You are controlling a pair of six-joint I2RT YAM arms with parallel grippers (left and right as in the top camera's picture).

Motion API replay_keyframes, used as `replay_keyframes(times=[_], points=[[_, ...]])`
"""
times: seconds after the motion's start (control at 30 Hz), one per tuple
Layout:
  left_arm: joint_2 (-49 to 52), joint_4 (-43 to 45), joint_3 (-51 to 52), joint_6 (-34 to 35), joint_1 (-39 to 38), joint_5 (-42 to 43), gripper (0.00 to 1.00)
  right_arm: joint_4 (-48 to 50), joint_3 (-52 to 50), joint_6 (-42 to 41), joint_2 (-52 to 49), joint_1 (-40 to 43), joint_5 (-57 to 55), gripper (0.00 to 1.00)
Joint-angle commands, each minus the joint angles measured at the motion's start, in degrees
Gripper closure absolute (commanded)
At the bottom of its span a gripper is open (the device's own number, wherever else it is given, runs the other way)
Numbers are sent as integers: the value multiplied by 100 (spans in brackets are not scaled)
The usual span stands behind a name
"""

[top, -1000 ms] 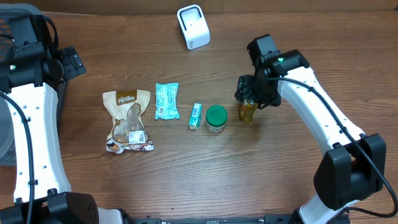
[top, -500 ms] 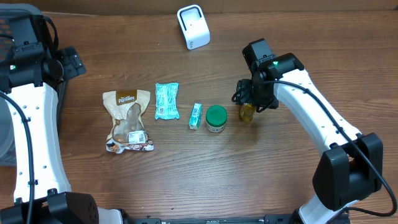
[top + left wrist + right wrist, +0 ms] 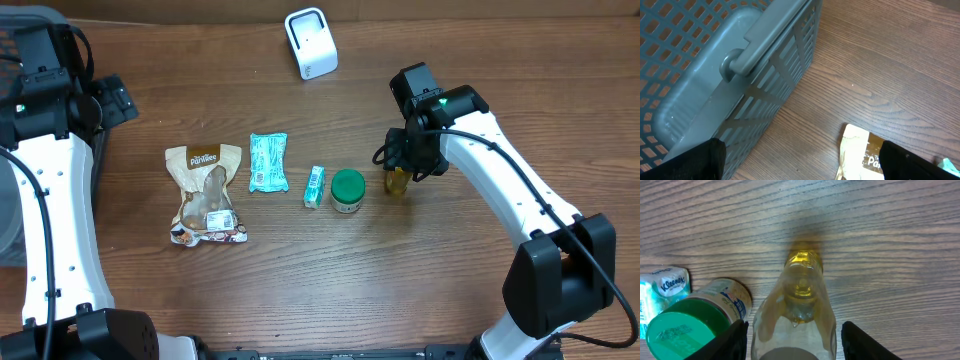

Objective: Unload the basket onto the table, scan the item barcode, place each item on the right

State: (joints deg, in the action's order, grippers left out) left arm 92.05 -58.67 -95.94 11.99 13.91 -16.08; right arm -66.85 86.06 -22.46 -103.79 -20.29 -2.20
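Observation:
A small bottle of yellow liquid (image 3: 398, 182) stands upright on the wooden table right of centre. My right gripper (image 3: 403, 166) hangs straight over it. In the right wrist view the bottle (image 3: 801, 305) sits between the two black fingers (image 3: 732, 340), with a thin gap on each side; the right gripper (image 3: 795, 341) is open around it. A white barcode scanner (image 3: 311, 42) stands at the back of the table. My left gripper (image 3: 800, 162) is wide open and holds nothing, off at the far left (image 3: 113, 100).
A row lies left of the bottle: green-lidded jar (image 3: 347, 190), small tissue pack (image 3: 315, 186), teal packet (image 3: 267, 162), brown snack bag (image 3: 206, 193). The jar (image 3: 695, 320) almost touches my right gripper's left finger. A grey basket (image 3: 715, 75) sits at the left edge.
My right gripper has shifted slightly left and settled over the bottle, and its jaws have narrowed around it. The left arm has not moved.

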Motion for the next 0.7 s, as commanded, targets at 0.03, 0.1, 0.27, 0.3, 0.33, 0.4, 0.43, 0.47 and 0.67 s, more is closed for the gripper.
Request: replay_keyframes(times=[0.03,0.1,0.27,0.3,0.33,0.4,0.43,0.47,0.67], points=[[11,13,-63,-17,33,2,0,-4,-31,-7,9,-7,-76,43],[11,13,-63,-17,33,2,0,-11,-31,-7,9,-7,-74,43],[11,13,-63,-17,33,2,1,-26,-31,-7,9,-7,-76,44],[11,13,-63,-17,33,2,1,-26,-31,-7,9,-7,-76,47],[11,13,-63,-17,33,2,0,-28,-31,-7,9,-7,-74,49],[11,13,-63,-17,33,4,1,-33,-31,-7,9,-7,-74,48],[11,13,-63,-17,33,2,0,-37,-31,-7,9,-7,-74,48],[11,13,-63,-17,33,2,1,-48,-31,-7,9,-7,-74,48],[11,13,-63,-17,33,2,0,-63,-31,-9,9,-7,-74,47]])
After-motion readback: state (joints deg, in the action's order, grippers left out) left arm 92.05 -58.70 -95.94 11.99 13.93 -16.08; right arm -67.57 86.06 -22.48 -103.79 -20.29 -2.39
